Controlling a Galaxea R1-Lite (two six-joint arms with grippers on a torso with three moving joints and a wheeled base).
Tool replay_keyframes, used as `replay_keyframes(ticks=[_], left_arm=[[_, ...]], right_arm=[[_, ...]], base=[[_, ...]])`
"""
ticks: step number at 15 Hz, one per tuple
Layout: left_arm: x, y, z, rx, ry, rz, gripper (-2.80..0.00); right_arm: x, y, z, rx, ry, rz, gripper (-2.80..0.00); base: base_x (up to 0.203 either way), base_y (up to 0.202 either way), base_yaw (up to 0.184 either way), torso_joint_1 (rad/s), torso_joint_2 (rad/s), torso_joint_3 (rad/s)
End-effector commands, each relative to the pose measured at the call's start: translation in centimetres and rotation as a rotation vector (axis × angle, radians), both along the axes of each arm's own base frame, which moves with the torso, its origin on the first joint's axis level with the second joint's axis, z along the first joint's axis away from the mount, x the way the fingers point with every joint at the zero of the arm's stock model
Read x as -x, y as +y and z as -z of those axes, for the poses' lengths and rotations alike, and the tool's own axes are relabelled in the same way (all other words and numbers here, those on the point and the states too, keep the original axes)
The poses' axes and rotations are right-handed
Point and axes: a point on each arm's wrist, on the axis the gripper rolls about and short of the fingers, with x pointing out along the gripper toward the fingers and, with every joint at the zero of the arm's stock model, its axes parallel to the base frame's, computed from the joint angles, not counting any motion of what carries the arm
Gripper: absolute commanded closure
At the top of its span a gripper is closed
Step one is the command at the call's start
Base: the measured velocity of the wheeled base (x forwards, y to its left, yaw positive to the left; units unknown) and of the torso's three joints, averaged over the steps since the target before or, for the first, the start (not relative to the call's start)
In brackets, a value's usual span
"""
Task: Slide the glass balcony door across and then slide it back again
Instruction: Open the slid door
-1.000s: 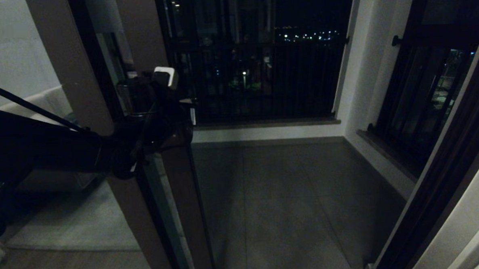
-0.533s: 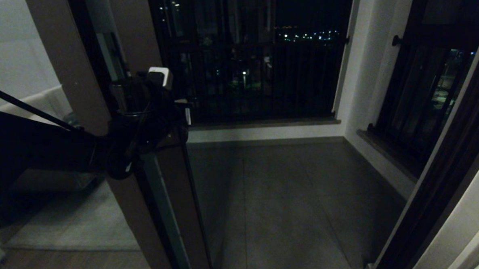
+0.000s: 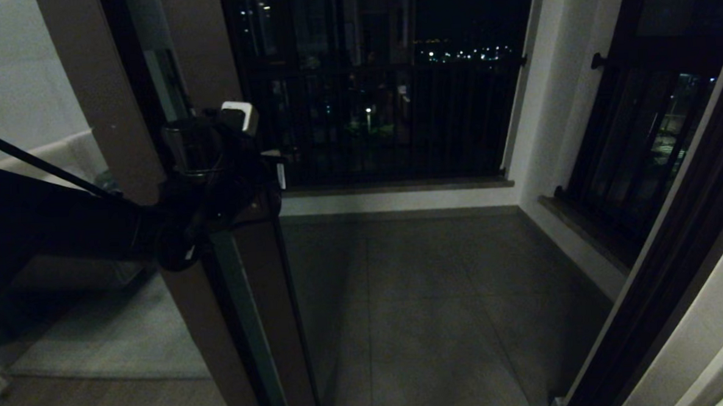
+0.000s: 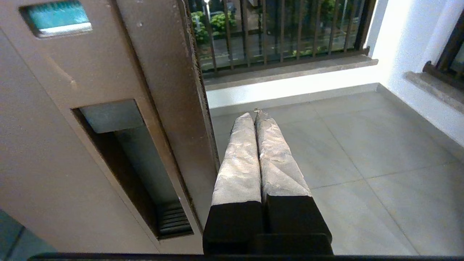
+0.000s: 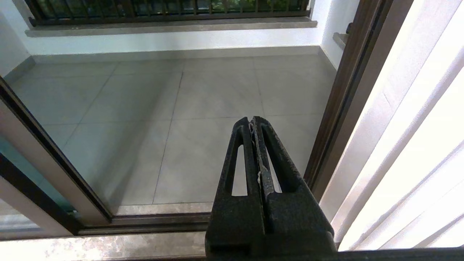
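Note:
The glass balcony door [image 3: 262, 293] stands at the left of the doorway, its dark brown stile [image 4: 54, 145] close in the left wrist view, with the slim recessed handle [image 4: 137, 170] set into it. My left gripper [image 3: 273, 169] is at the stile's leading edge at handle height, on the open side. Its taped fingers [image 4: 239, 156] are shut with nothing between them, and one finger lies along the door's edge [image 4: 197, 108]. My right gripper [image 5: 252, 119] hangs shut and empty above the balcony floor near the right jamb. It is out of the head view.
A black-barred window [image 3: 381, 92] closes the balcony's far side, and a second dark window [image 3: 639, 142] is on the right wall. The brown door jamb [image 3: 675, 262] and white curtain [image 5: 417, 145] bound the right. The floor track [image 5: 145, 221] runs below. Grey tiles [image 3: 433, 297] lie beyond.
The door's edge and my left gripper have shifted a little to the left together, widening the opening. The right arm has not visibly moved.

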Motion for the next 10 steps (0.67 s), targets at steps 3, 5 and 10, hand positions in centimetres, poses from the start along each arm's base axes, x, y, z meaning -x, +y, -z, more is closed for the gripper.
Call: replay_keyframes(ticks=[3,5,10], left_arm=[[0.19,0.35,0.10,-0.002,0.006,-0.007,0.00],[0.23,0.42,0.25,-0.002,0.005,-0.007,0.00],[0.34,0.61,0.62,-0.001,-0.002,-0.010,0.00]], right_arm=[[0.00,0.00,0.00,0.000,0.001,0.000,0.00],[0.00,0.00,0.00,0.000,0.001,0.000,0.00],[0.00,0.00,0.00,0.000,0.001,0.000,0.00]], base=[[0.000,0.000,0.000,0.000,0.00,0.000],[0.000,0.000,0.000,0.000,0.00,0.000],[0.000,0.000,0.000,0.000,0.00,0.000]])
